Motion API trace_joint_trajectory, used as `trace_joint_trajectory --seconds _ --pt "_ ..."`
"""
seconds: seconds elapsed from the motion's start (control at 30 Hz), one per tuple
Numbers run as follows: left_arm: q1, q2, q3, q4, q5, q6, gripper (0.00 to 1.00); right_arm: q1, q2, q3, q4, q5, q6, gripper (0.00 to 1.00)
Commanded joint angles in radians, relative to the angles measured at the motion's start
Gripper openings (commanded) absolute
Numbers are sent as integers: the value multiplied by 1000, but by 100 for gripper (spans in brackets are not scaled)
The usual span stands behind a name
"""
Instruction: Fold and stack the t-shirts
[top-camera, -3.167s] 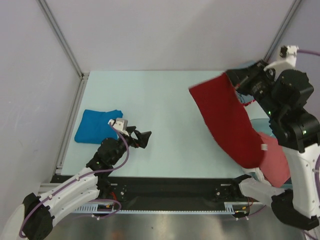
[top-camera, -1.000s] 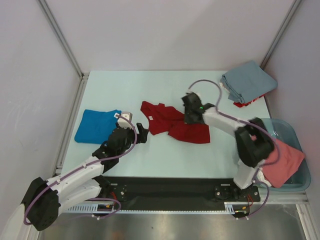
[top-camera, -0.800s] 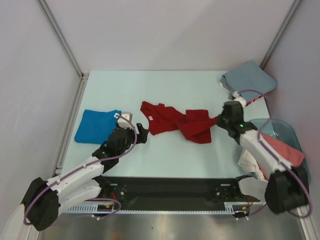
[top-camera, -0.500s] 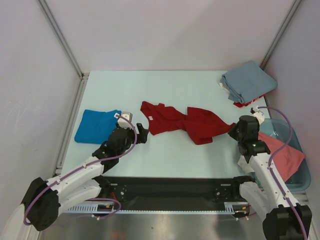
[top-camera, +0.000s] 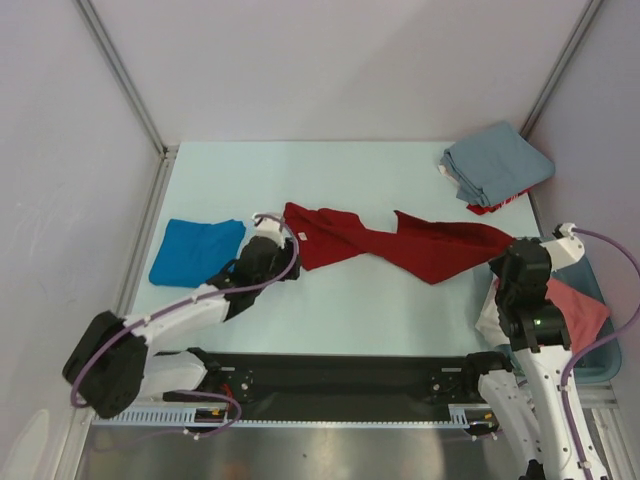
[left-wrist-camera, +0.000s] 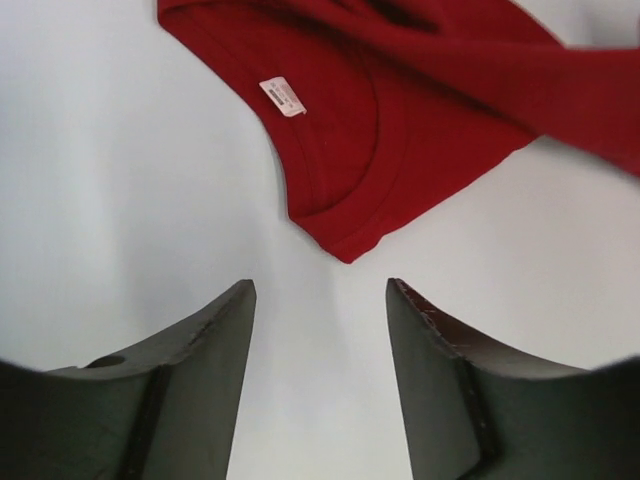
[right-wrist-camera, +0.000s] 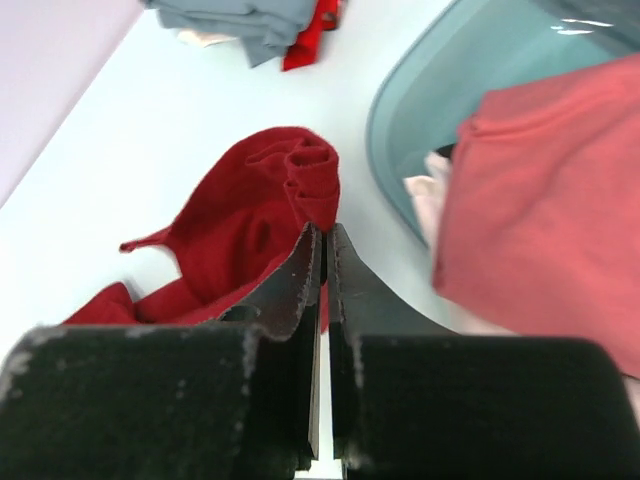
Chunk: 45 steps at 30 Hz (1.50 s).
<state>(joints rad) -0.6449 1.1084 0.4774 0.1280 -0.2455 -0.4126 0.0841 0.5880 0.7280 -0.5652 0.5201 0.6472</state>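
Red shirt lies stretched for flattening: right gripper pinches one end in shut jaws, left gripper hovers half-parted by the collar, ready to grab.

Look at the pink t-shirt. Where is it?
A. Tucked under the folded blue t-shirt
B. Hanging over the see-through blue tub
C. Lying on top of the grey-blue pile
B: the salmon-pink t-shirt drapes over the rim of the translucent blue tub at the table's right edge, well apart from both other piles.
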Motion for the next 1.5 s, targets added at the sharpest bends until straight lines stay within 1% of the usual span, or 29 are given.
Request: trace_joint_trajectory --seconds 0.0,0.03,0.07,0.13,0.17,0.23,0.27,0.33,0.37,0.5,0.63,0.7,0.73,0.77,0.8,0.87,0.9,0.93,1.03,1.07,1.17,1.2,1.27,1.3,1.33,1.37,1.4,1.43,1.47 --pt "8 128 154 -100 23 -21 59 -23 -22 34 -113 130 11 0" --pt "10 190 206 -119 31 -34 56 -27 -27 10 -119 138 17 0" --pt "11 220 231 -154 52 -40 55 -32 -30 -1 -130 144 28 0" --pt "11 276 283 -165 90 -51 54 -43 -43 -27 -113 127 25 0" --pt "11 330 300 -169 110 -54 54 -43 -47 -36 -99 120 28 0" --pt "11 392 349 -192 130 -72 57 -46 -42 -36 -90 101 26 0" --pt "11 447 365 -212 130 -77 57 -47 -39 -30 -79 89 26 0" --pt "11 487 404 -215 143 -86 59 -50 -19 -26 -64 72 17 0" --pt "11 533 418 -232 143 -89 59 -50 -13 -22 -56 64 14 0" --pt "11 602 490 -301 88 -114 59 -55 1 -21 -39 40 12 0" --pt "11 590 458 -297 29 -132 64 -58 6 -24 -19 20 3 0" --pt "11 596 458 -307 15 -135 64 -58 12 -27 -15 17 3 0" --pt "11 611 460 -310 17 -134 63 -61 13 -32 -12 15 3 0" --pt "11 619 463 -309 26 -132 60 -60 15 -33 -4 8 5 0" --pt "13 626 467 -303 37 -127 44 -61 15 -35 -1 3 3 0" --pt "22 643 475 -294 57 -126 23 -64 18 -35 7 -6 0 0" --pt "25 642 481 -304 48 -123 1 -64 25 -30 10 -9 -3 0" --pt "28 636 495 -323 28 -115 0 -64 32 -27 10 -14 -4 0" --pt "30 550 486 -393 -73 -98 1 -72 67 17 -1 -17 -23 0" --pt "30 472 480 -440 -92 -100 0 -72 81 51 -25 -8 -26 0" --pt "30 314 405 -493 -65 -118 0 -73 127 114 -83 -5 -24 0" --pt "30 185 361 -508 -57 -130 0 -73 136 161 -96 0 -27 0" --pt "31 64 336 -557 -54 -140 0 -75 160 201 -105 17 -40 0" --pt "33 -50 339 -611 -57 -144 0 -75 171 238 -101 27 -55 0" --pt "42 -91 349 -637 -51 -146 0 -75 205 263 -76 37 -63 0" --pt "57 -131 362 -657 -26 -147 0 -76 240 289 -71 38 -70 0" --pt "85 -157 387 -682 35 -140 0 -76 277 319 -74 37 -67 0" --pt "153 -194 403 -691 152 -135 0 -76 318 403 -94 34 -64 0" --pt "181 -208 421 -705 190 -132 0 -76 414 442 -105 31 -54 0"
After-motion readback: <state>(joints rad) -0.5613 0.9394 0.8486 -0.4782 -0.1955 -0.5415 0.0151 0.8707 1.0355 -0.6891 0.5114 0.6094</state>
